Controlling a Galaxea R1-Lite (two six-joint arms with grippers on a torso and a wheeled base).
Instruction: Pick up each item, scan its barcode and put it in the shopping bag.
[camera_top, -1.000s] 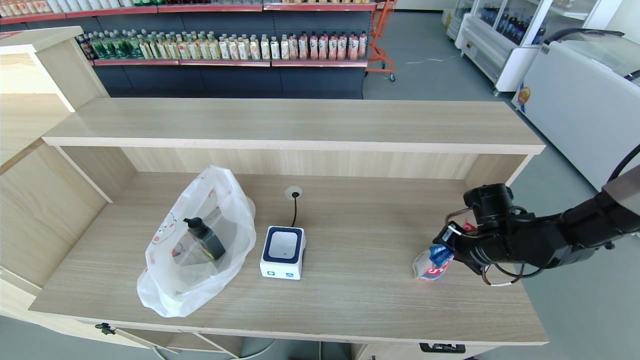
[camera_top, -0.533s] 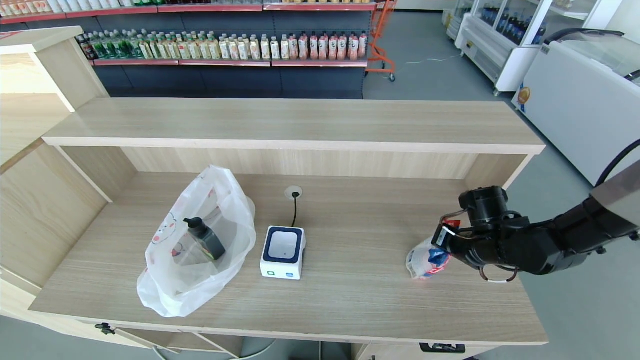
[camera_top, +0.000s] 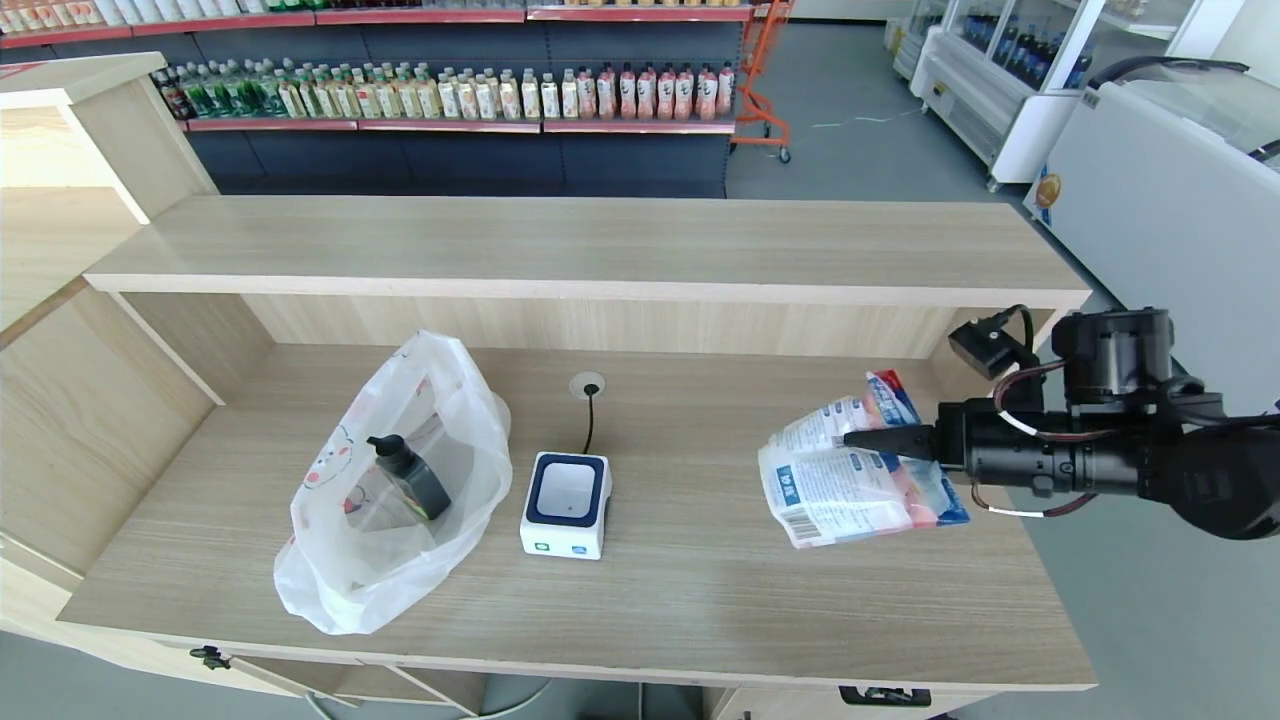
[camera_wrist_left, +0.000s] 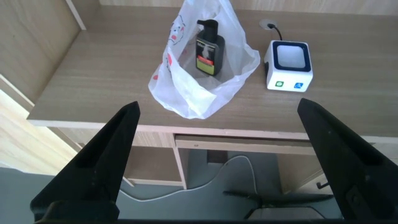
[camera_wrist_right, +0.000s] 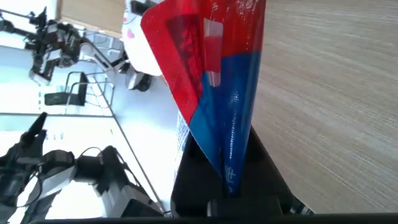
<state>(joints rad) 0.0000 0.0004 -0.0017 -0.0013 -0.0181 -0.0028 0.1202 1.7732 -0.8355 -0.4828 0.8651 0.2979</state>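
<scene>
My right gripper (camera_top: 862, 441) is shut on a white, red and blue snack packet (camera_top: 850, 478), held above the right part of the wooden counter (camera_top: 700, 590) with its barcode face showing in the head view. The right wrist view sees the packet (camera_wrist_right: 217, 74) edge-on between the fingers. The white scanner (camera_top: 566, 503) sits mid-counter, to the packet's left. A white shopping bag (camera_top: 390, 500) lies open at the left with a black pump bottle (camera_top: 415, 480) inside. My left gripper (camera_wrist_left: 217, 162) hangs open in front of the counter, facing the bag (camera_wrist_left: 199, 87) and scanner (camera_wrist_left: 287, 62).
A raised ledge (camera_top: 590, 240) runs along the back of the counter, with side walls at both ends. The scanner's cable goes into a hole (camera_top: 587, 383) behind it. Shelves of bottles and freezers stand far beyond.
My right gripper has lifted the packet off the counter and turned it, so its barcode face now shows. The wrist has risen and rotated. Bag, bottle and scanner have stayed put.
</scene>
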